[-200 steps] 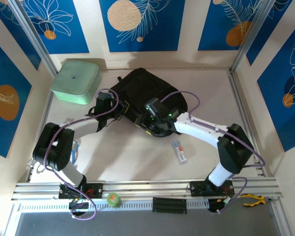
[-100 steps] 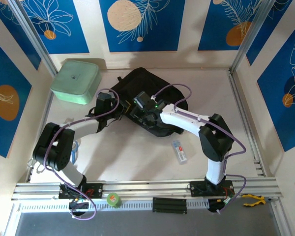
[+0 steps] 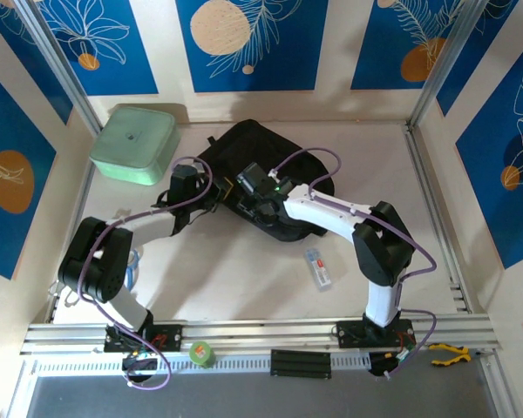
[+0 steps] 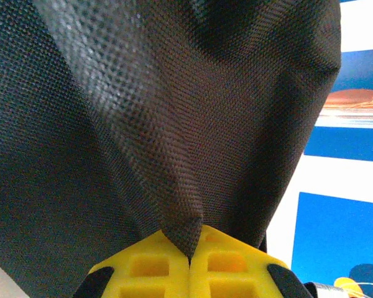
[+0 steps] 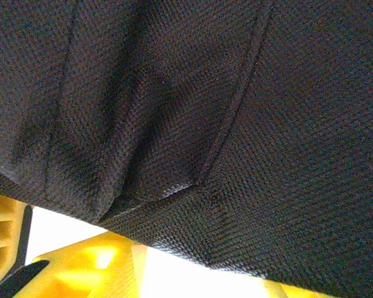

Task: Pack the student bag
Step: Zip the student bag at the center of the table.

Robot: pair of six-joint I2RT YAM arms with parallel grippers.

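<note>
The student bag (image 3: 263,150), a large black fabric backpack, lies at the back middle of the table. My left gripper (image 3: 214,193) is at its left edge. In the left wrist view the gripper (image 4: 189,256) is shut, its yellow pads pinching a fold of the bag's (image 4: 143,124) black cloth. My right gripper (image 3: 246,192) reaches over the bag's near left part, close to the left one. In the right wrist view its yellow fingers (image 5: 105,267) stand apart, and the bag's (image 5: 205,112) seamed edge drapes across the gap without being pinched.
A mint-green lidded box (image 3: 133,144) stands at the back left. A small clear packet with a red label (image 3: 317,267) lies on the table right of centre. A green tape roll (image 3: 200,353) and yellow-handled pliers (image 3: 444,352) rest on the front rail.
The right arm has shifted its gripper a little toward the back over the bag, still close to the left one. The left gripper has kept its hold and place.
</note>
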